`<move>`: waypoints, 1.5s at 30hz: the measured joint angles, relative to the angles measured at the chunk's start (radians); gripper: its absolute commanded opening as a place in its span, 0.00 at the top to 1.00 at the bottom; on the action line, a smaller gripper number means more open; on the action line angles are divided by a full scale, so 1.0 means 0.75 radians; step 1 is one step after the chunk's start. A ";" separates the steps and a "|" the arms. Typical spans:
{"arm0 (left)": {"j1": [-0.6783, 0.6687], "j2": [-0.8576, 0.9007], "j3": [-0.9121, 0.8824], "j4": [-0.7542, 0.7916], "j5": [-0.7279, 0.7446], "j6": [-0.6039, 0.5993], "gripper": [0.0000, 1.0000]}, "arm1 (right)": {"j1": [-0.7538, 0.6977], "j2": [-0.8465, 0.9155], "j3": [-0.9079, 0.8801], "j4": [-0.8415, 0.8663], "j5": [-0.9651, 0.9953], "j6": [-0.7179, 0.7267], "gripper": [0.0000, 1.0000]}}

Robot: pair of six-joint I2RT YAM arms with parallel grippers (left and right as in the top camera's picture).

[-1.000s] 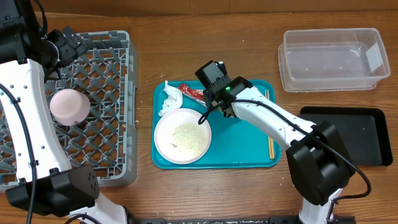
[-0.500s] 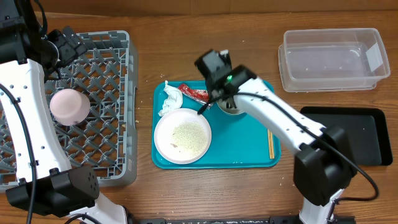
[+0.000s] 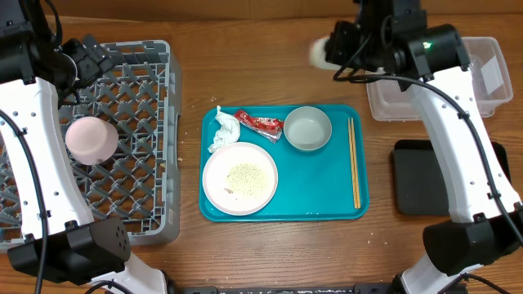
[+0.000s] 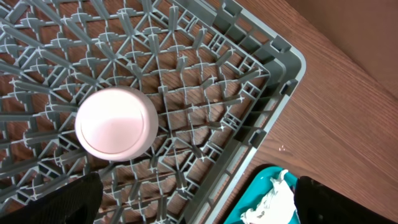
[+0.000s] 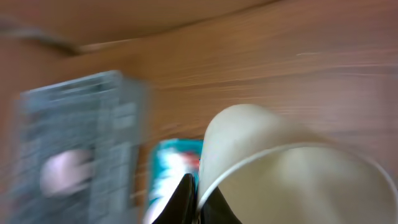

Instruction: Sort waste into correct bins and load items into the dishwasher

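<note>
A pale pink cup [image 4: 115,123] sits bottom-up in the grey rack [image 4: 211,87], left of centre. At the bottom edge, a napkin [image 4: 275,202] lies on a teal tray [image 4: 244,204].

Overhead straight down, left wrist nearer — both share dish rack [image 3: 139,163]

Table [image 3: 270,253], rack [image 3: 172,147], teal tray [image 3: 319,188], tub [image 3: 388,94], black tray [image 3: 417,180]

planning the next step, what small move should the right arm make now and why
Probably carry the small white cup left to the large grey lattice dish rack: the right fingers are shut on its rim, and the rack has free cells.
</note>
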 measured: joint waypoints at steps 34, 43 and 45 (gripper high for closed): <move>0.000 0.000 0.000 0.000 -0.001 0.000 0.00 | 0.526 0.017 -0.108 0.172 -0.179 0.156 0.96; 0.004 0.000 0.000 0.044 -0.022 -0.071 0.00 | 0.596 0.021 -0.174 0.275 -0.164 0.187 0.96; 0.015 0.000 0.000 -0.016 -0.114 -0.121 0.00 | 0.622 0.031 -0.178 0.321 -0.167 0.191 0.96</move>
